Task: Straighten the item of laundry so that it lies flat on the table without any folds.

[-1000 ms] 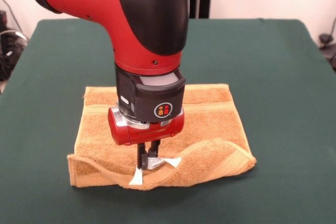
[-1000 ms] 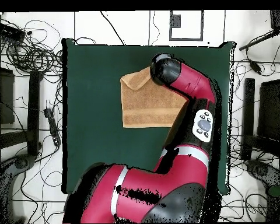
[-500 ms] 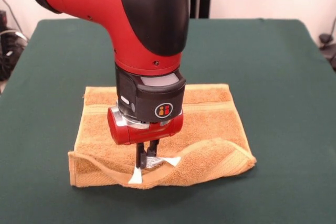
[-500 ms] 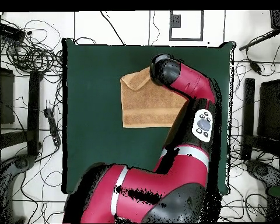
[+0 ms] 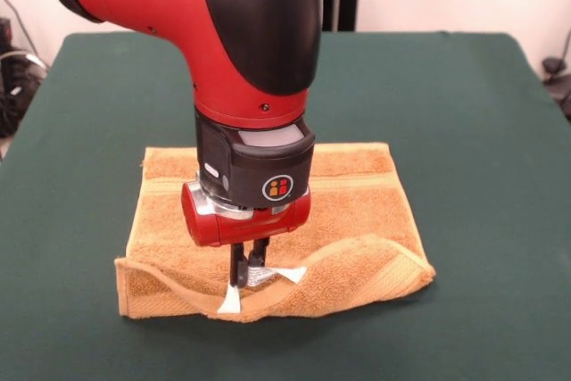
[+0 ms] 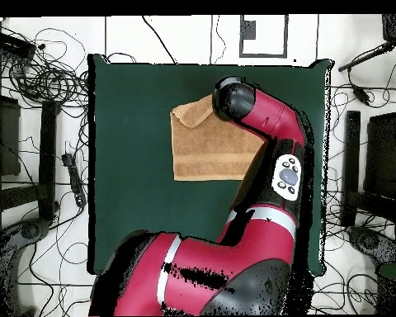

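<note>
The orange-tan towel (image 5: 277, 211) lies on the green surface (image 5: 464, 113), toward its front edge. Its near hem is folded back over itself, a rumpled, wavy ridge with a white tag (image 5: 234, 301) showing. The gripper (image 5: 250, 276) points straight down there, jaws nearly closed, pinching that raised hem beside the tag.

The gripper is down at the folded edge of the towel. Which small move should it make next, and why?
Probably lift a little and draw the edge toward the near side of the table. In the front view the gripper stands at the towel's near edge by the white tag, fingers close together, seemingly pinching it. That edge is folded back over the towel, so it is not yet flat.
</note>
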Robot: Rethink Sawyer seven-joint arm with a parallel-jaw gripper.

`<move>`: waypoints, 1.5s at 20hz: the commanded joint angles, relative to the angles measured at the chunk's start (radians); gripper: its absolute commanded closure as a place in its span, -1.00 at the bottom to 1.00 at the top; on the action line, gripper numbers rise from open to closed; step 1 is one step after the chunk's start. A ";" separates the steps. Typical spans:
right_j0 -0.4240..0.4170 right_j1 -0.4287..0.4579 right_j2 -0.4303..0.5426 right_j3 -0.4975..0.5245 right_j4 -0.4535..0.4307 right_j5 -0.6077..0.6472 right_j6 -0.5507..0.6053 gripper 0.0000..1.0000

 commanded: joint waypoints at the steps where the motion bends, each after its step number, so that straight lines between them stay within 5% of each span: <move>1: 0.004 0.040 0.056 0.029 -0.024 0.052 -0.059 1.00; 20: 0.021 0.053 0.031 0.025 -0.017 0.046 0.002 1.00; 21: 0.019 0.050 0.039 0.031 -0.007 0.038 0.012 -1.00; 30: 0.010 0.059 0.045 0.012 0.002 0.063 0.017 -1.00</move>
